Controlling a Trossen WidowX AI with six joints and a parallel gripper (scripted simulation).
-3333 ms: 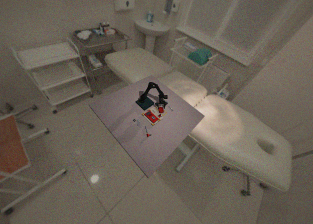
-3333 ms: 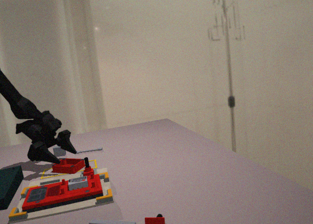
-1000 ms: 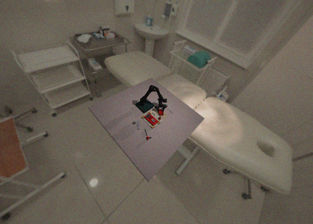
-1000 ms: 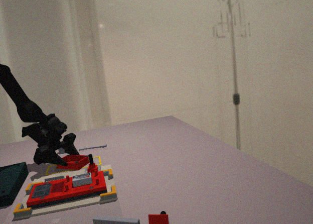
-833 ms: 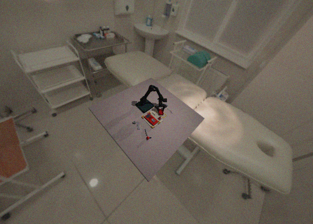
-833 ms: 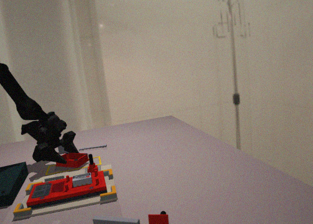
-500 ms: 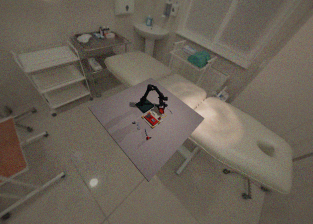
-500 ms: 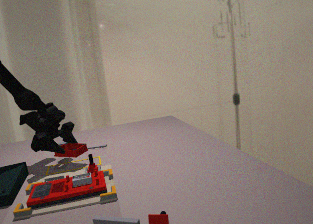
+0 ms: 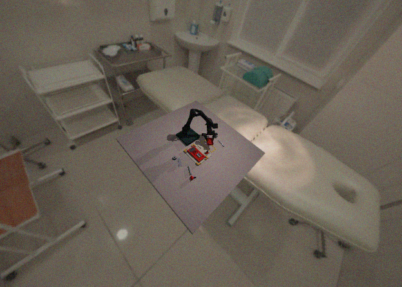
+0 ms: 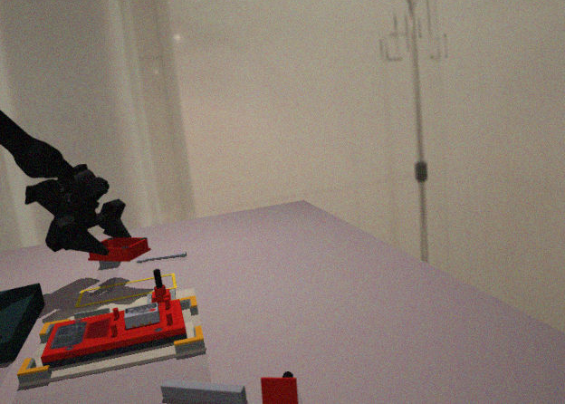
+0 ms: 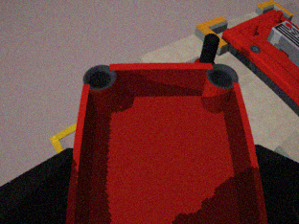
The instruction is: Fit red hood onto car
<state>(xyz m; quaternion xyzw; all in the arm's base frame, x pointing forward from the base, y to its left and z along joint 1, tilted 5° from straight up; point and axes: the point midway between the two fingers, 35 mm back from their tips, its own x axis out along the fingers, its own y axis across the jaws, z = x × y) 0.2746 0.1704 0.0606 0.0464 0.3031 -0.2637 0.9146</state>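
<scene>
Hood in the pincer, off the table, open side up.

From where I stand the gripper is clamped on the hood across its side walls, cavity facing the wrist camera; I'd guess that needs flipping before fitting. Hood hangs at about 1 o'clock from the chassis, above the yellow outline, apart from everything. Count: one hood, four corner bosses (two fully in wrist view, two beyond the frame edge), one chassis in one jig, one engine block. Pegs too small to count reliably.
</scene>
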